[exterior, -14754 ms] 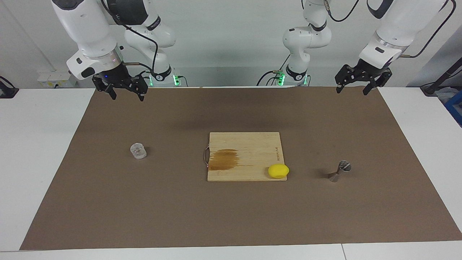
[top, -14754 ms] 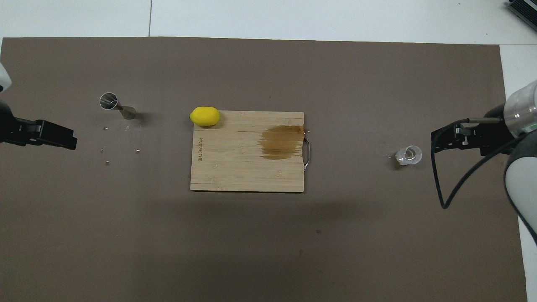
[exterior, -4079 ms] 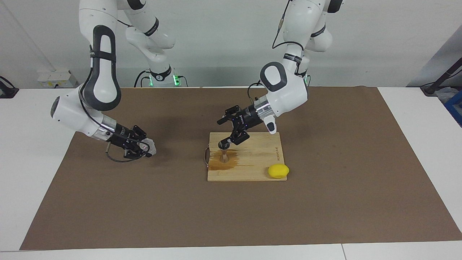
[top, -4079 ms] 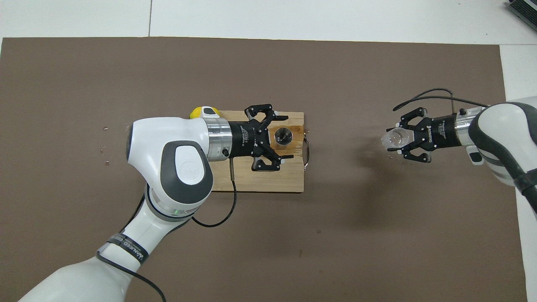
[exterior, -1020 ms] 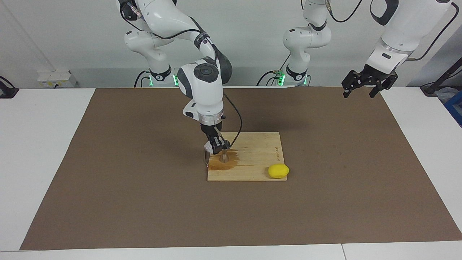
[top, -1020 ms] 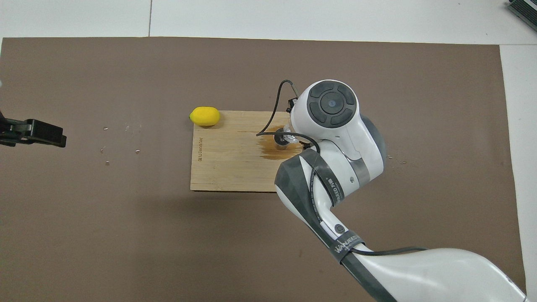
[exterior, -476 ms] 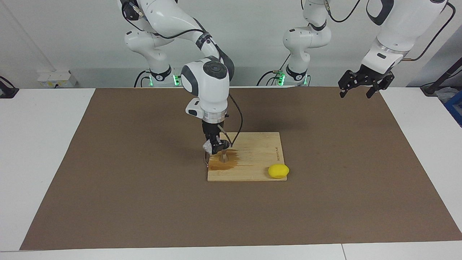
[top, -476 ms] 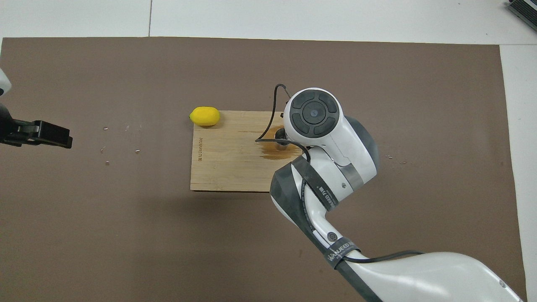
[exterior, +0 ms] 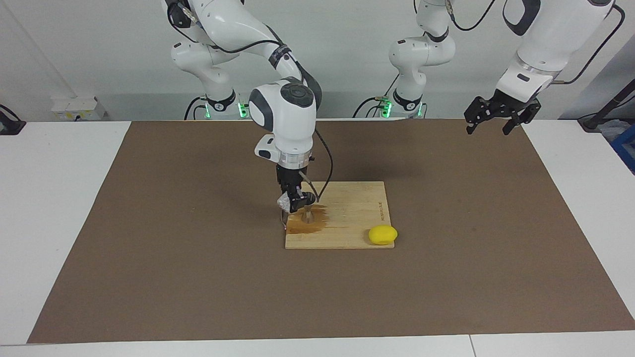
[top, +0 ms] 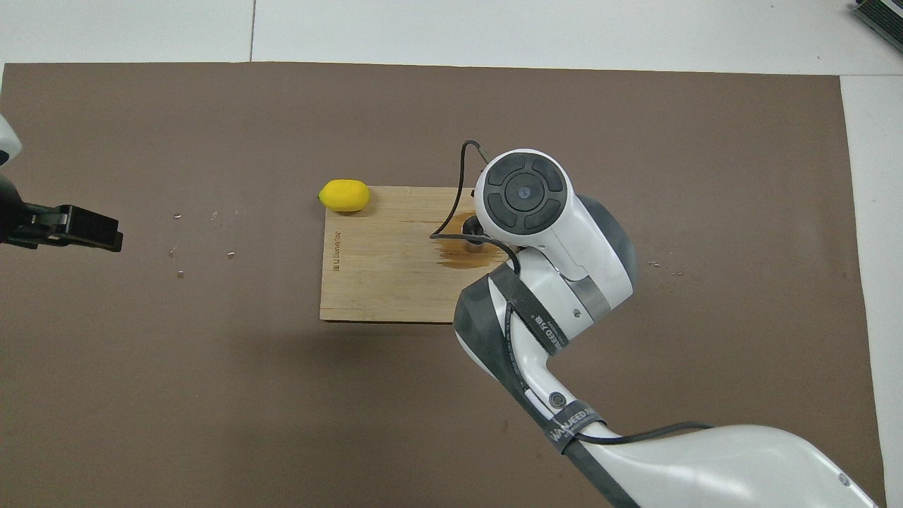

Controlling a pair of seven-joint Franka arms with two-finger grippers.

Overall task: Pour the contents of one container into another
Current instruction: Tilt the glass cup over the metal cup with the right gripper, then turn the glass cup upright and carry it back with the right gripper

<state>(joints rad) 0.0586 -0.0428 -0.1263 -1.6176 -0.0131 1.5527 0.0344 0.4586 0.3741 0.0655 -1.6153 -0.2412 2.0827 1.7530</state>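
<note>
The right arm's band point(top: 573, 420) reads "WANJEED".

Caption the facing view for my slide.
Right claw tips glass tumbler over steel jigger on cutting board; left claw waits, open.

White bench point(exterior: 59, 198) under me, brown mat point(exterior: 198, 287) spread across it. Plain pale wall point(exterior: 347, 59) at twelve o'clock, a white socket box point(exterior: 74, 106) at its foot, even light.

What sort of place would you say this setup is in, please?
Most likely a robotics lab staged as a kitchen or bar counter: two white arms at a table under a brown mat, with a cutting board, a lemon and a steel jigger as props.
</note>
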